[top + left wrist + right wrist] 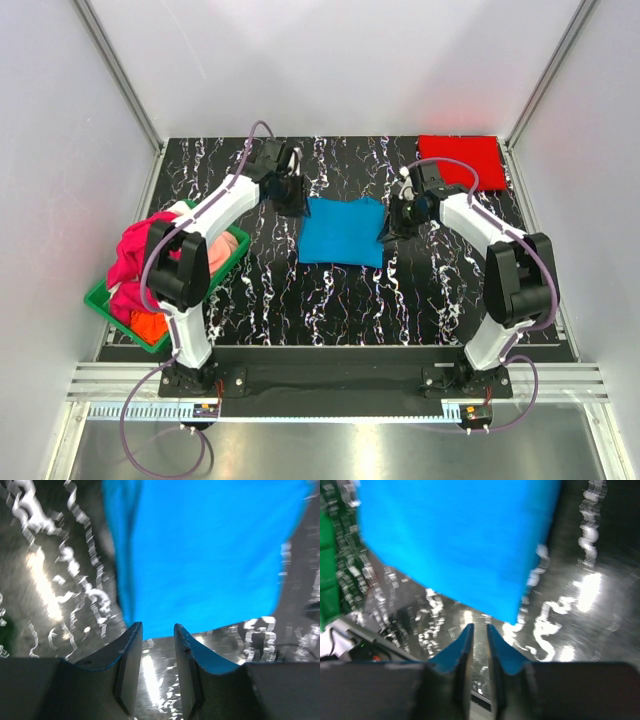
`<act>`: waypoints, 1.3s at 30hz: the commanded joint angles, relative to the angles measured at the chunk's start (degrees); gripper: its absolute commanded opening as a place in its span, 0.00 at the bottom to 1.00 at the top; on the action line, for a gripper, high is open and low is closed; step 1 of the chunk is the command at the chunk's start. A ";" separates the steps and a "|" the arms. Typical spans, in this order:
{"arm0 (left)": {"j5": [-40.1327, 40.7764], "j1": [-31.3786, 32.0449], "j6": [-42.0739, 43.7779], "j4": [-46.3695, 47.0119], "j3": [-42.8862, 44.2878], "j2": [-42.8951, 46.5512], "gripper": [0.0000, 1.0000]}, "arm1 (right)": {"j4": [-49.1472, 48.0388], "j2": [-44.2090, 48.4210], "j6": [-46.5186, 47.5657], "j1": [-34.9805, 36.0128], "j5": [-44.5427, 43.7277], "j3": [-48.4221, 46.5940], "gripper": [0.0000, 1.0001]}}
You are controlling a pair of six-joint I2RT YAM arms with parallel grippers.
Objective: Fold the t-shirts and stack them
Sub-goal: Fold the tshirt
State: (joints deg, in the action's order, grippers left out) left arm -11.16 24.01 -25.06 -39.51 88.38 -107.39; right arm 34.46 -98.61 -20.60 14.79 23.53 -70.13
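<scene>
A bright blue t-shirt [341,231] lies folded flat in the middle of the table. A folded red t-shirt [462,160] rests at the back right corner. Magenta [133,262] and orange [150,325] t-shirts are heaped in the basket on the left. My left gripper [292,203] hovers just off the blue shirt's back left corner, open, with only table between its fingers; the blue t-shirt [200,555] fills the view ahead of the left gripper [157,630]. My right gripper [394,226] sits by the shirt's right edge. In the right wrist view the right gripper [480,629] is slightly open and empty, just short of a corner of the blue t-shirt [455,540].
A green plastic basket [101,301] stands at the table's left edge, under the left arm's elbow. White walls and metal frame posts enclose the black marbled table [330,300]. The basket's green side [327,570] shows at the left of the right wrist view.
</scene>
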 commanded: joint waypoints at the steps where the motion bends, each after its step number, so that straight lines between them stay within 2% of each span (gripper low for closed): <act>1: -4.03 1.30 0.62 0.65 5.66 -2.64 0.36 | -0.25 0.27 -0.32 2.70 4.73 -3.96 0.20; 3: -7.55 1.30 0.98 2.94 8.28 -6.48 0.36 | -2.80 -3.23 -0.75 3.23 8.71 -6.14 0.13; 7: -6.95 0.51 2.03 3.91 13.56 -14.14 0.35 | -5.01 -10.98 0.21 4.02 15.38 -10.90 0.06; 13: -2.47 -2.12 3.70 4.70 17.96 -22.50 0.35 | -6.16 -24.33 3.19 4.11 13.13 -13.71 0.03; 17: -4.74 -3.79 3.70 4.88 21.82 -25.14 0.35 | -5.63 -24.71 3.38 4.02 11.36 -16.44 0.03; 22: -8.78 -4.23 3.53 4.79 23.51 -23.04 0.35 | -4.40 -17.77 1.79 3.76 11.28 -18.72 0.10; 27: -8.71 -4.23 2.74 4.35 19.56 -14.97 0.37 | -2.29 -18.02 1.97 -0.01 11.97 -22.68 0.11; 32: -8.09 -2.13 1.86 4.61 8.51 -4.61 0.39 | -2.03 -22.85 4.25 -3.71 13.82 -25.75 0.11; 39: -6.51 2.27 1.50 6.98 -2.24 -0.97 0.40 | -1.68 -34.09 5.75 -5.29 16.11 -34.63 0.10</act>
State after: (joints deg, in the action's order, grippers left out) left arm -17.96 24.80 -23.07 -34.57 89.27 -108.22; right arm 31.81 -129.19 -16.47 8.82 37.30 -101.30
